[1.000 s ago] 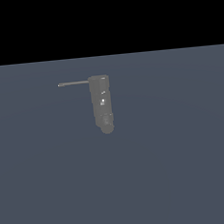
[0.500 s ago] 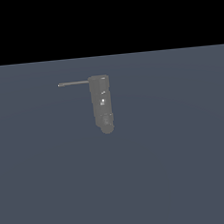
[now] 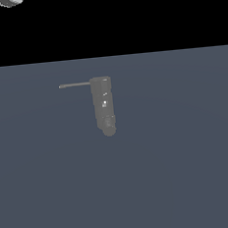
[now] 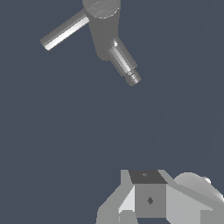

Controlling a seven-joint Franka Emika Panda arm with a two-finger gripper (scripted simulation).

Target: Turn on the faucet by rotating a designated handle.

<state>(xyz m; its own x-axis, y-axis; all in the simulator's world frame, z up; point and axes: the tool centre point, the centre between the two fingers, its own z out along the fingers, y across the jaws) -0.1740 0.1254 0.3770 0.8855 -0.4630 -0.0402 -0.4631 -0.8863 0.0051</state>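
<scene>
Handle (image 3: 74,84): thin grey rod, jutting sideways from the faucet (image 3: 104,105) top toward the exterior view's left. Faucet: dark grey column, standing on the blue-grey floor (image 3: 181,178). Gripper (image 4: 146,205): showing only partly at the wrist view's edge, well apart from the faucet, touching nothing; whether its jaws are open or closed cannot be told.

We saw a flat slate-blue floor (image 3: 181,178), evenly lit, running back to a straight edge beneath a featureless black backdrop (image 3: 126,16).
</scene>
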